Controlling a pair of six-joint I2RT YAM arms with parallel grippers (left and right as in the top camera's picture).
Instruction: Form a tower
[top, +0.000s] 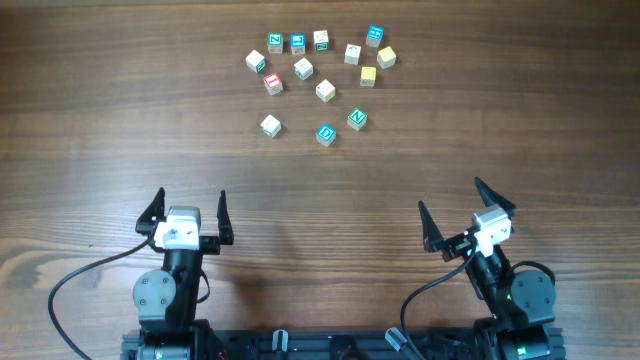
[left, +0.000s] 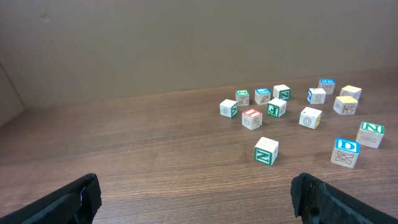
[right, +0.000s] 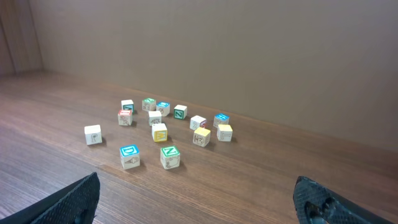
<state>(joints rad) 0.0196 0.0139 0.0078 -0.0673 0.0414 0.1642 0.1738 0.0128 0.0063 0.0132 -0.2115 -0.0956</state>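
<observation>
No tower is in view. Several small pale wooden letter cubes (top: 320, 80) lie singly, spread over the far middle of the table. Nearest the arms are a white cube (top: 270, 126), a blue D cube (top: 325, 133) and a green N cube (top: 357, 118). Two yellow cubes (top: 386, 57) (top: 368, 75) sit at the right of the group. My left gripper (top: 190, 200) stands open at the near left, well short of the cubes. My right gripper (top: 450, 195) is open at the near right. Both hold nothing. The D cube (right: 129, 156) and N cube (right: 170, 157) lie ahead, between the two grippers.
Bare wooden tabletop (top: 320, 200) separates both grippers from the cubes. In the left wrist view a green-lettered cube (left: 266, 150) is the closest one ahead of the left gripper (left: 199, 193). A plain wall (left: 186, 43) rises behind the table.
</observation>
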